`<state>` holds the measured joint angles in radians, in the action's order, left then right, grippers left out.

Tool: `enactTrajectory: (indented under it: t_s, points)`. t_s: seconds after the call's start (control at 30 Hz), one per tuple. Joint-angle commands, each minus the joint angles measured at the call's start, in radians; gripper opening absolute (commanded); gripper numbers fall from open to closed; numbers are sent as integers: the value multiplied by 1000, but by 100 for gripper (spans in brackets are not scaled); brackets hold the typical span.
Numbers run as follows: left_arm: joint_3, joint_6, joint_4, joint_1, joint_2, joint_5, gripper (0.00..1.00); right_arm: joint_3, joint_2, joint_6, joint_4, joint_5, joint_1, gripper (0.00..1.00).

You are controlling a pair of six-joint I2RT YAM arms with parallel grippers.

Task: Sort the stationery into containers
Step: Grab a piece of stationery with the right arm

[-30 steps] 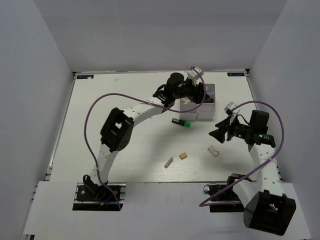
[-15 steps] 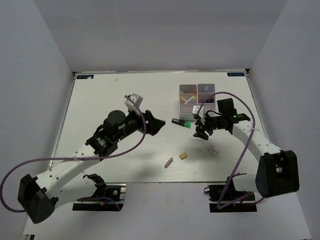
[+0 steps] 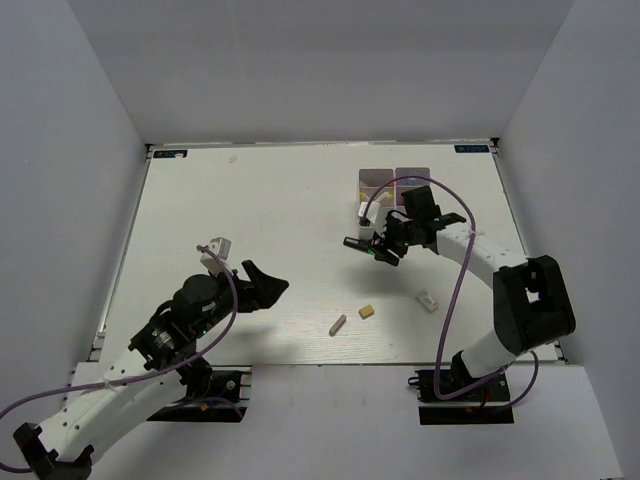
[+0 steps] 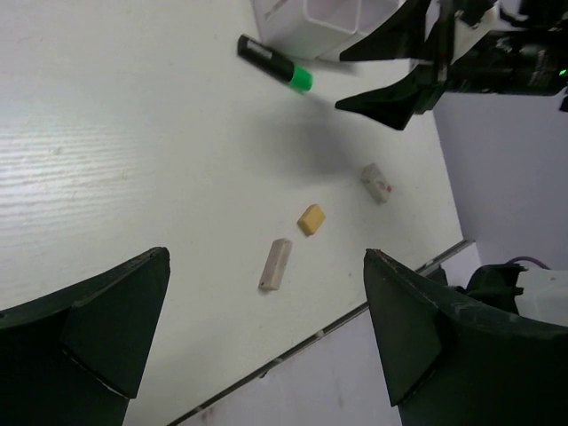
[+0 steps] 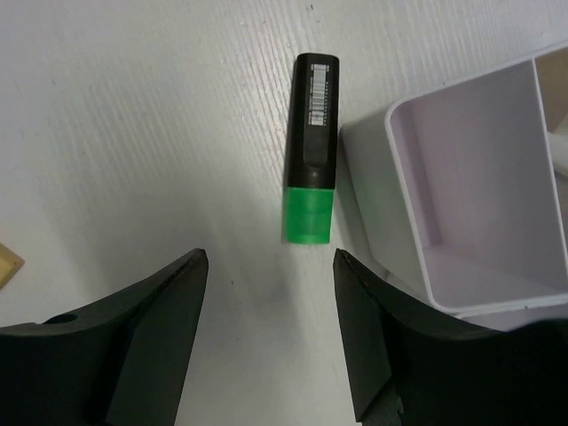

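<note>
- White table [image 3: 250, 220] with a faint wood grain, closed in by plain grey walls [image 3: 100, 100] on three sides.
- The box [image 3: 378, 180], white with six compartments, sits upper right of centre in the top view. Its near half is covered by the right arm [image 3: 480, 255]. Contents too small to name.
- A purple cable [image 3: 446, 305] loops over the box, then drops past the white eraser.
- The marker [image 5: 312, 142], black with a green end, lies flat on the table just off the box's lower-left corner.
- In the right wrist view the box wall runs just beside the marker's green end. Cannot tell if they touch.
- The right gripper [image 5: 271, 266] has its fingers spread apart and grips nothing. The marker's green end is just ahead of the gap, pointing at it.
- The box wall crowds the right-hand finger's side of the marker.
- The left gripper [image 3: 265, 288] is in the lower left of the top view, fingers wide apart and holding nothing, well apart from the box.
- The tan eraser [image 4: 311, 218] and grey eraser [image 4: 276, 264] lie loose near each other, not touching, below centre and right of the left gripper.
- The white eraser [image 4: 376, 182] is loose too, further right, below the right gripper.
- All three erasers lie on bare table, apart from the marker and the box.
</note>
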<state>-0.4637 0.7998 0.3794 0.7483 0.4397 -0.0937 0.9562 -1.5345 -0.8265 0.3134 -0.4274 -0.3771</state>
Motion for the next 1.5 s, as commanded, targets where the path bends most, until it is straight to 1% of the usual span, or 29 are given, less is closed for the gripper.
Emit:
enactTrajectory:
  t_s: [0.0,0.3,0.43,0.47,0.67,0.9,0.97,1.03,1.13,1.23,1.3,1.37,1.4,1.47]
  points:
    - [-16,36,85,-1,30,-6,100,64,-32,40,-5,58,-39,65]
    - [-16,36,55,-1,74,5,100,69,-82,79,-52,157,-95,65]
    - [-16,36,55,-1,74,5,100,69,-105,110,-80,213,-109,65]
    - [-16,36,55,-1,74,5,100,84,-119,130,-82,248,-109,65]
    - [-16,36,55,-1,83,5,100,93,-150,150,-119,285,-131,65]
    - [-16,27,55,-1,93,14,100,108,-191,156,-108,314,-141,65]
    - [-16,27,55,-1,93,14,100,104,-196,153,-102,309,-144,63]
    - [-16,27,55,-1,93,14,100,99,-203,155,-96,299,-146,59]
    - [-16,27,55,-1,93,14,100,90,-211,162,-91,297,-146,57]
    - [-26,27,55,-1,93,14,100,84,-214,164,-89,299,-152,51]
    - [-26,27,55,-1,93,14,100,78,-220,164,-93,303,-155,51]
    - [-26,27,55,-1,93,14,100,61,-219,164,-100,315,-160,48]
    - [-26,27,55,-1,93,14,100,58,-219,165,-106,317,-160,48]
    - [-26,27,55,-1,93,14,100,44,-213,164,-111,322,-163,43]
